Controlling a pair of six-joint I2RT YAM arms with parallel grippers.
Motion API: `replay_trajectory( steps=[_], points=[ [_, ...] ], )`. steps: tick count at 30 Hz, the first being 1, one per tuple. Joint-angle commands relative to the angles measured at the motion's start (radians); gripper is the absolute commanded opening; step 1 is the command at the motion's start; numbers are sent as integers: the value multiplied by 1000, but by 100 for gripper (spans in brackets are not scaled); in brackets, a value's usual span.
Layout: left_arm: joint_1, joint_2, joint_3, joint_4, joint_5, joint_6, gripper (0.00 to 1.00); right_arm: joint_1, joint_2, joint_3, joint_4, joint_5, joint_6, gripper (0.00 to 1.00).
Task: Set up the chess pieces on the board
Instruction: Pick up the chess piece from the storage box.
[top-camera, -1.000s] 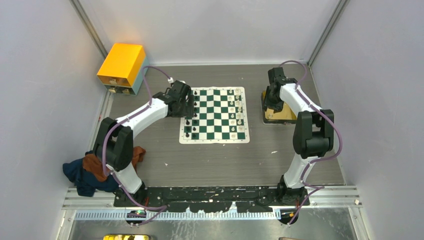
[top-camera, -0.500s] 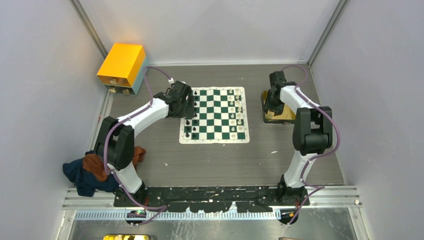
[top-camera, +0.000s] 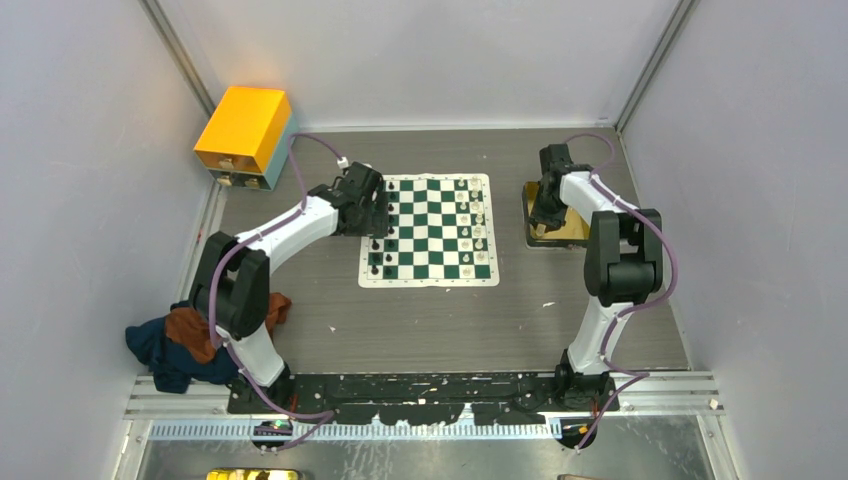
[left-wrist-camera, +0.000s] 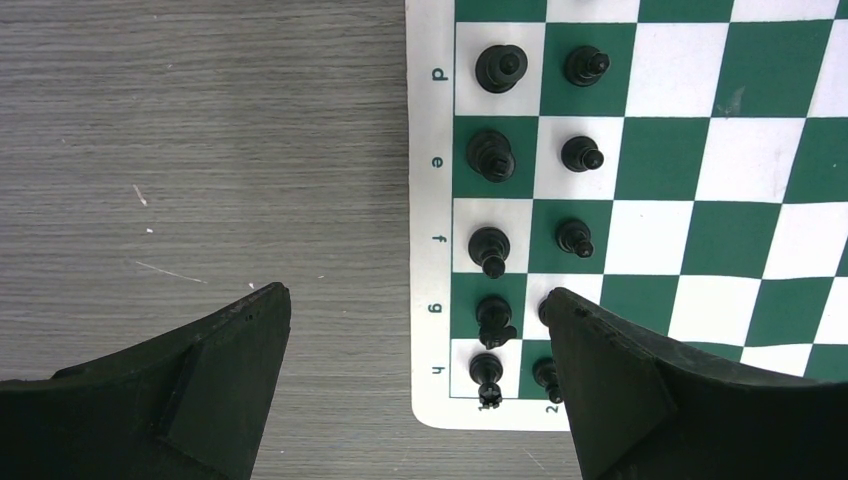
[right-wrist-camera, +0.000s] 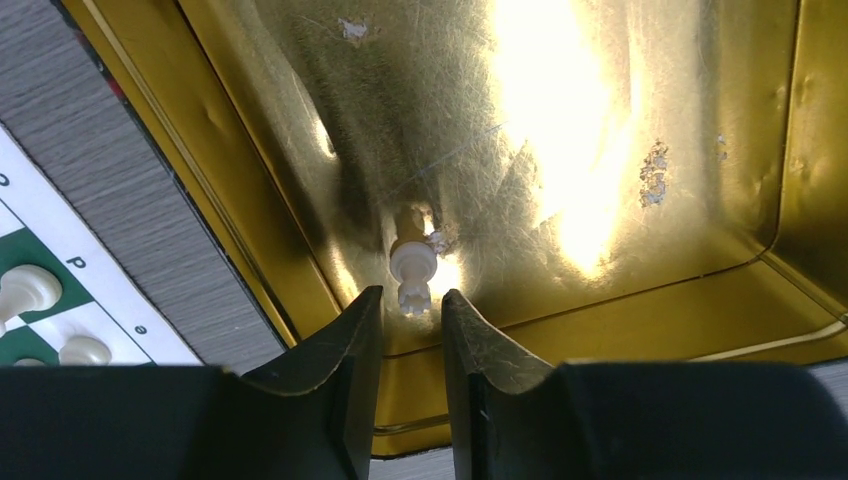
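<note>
The grey wood-grain desk (top-camera: 440, 320) carries the board (top-camera: 430, 230) flat in its middle, nearer the far edge than the near one. An orange-yellow box (top-camera: 243, 125) sits at the far left corner, and a bundle of dark blue and rust cloths (top-camera: 170, 345) lies by the left edge near the left arm's base.

A gold tray (top-camera: 565, 232) rests just beside the board on the side of the desk's right edge.

The left arm (top-camera: 290, 225) reaches to the board's left border. The left gripper (left-wrist-camera: 412, 300) hangs above that border with its fingers spread wide and nothing between them.

The right arm (top-camera: 620, 260) bends down into the tray. The right gripper (right-wrist-camera: 410, 305) has its fingers drawn close with a narrow gap. They pinch nothing yet.

Black chess pieces (left-wrist-camera: 489, 241) stand in two rows along the board's left side. Cream ones (top-camera: 478, 225) line its right side. One cream piece (right-wrist-camera: 412, 262) stands on the tray floor, its crowned end at the mouth of the right fingers.
</note>
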Motion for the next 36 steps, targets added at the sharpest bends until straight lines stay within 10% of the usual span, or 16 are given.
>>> replay_trajectory(
  steps=[1,11,36],
  points=[
    [5,1,29,16,0,9,99,-9,8,26,27,0,11,32],
    [5,7,42,10,0,10,99,-13,-2,37,16,23,12,8],
    [5,-54,18,17,-9,-17,99,167,-228,143,-143,40,-23,1]
  ],
)
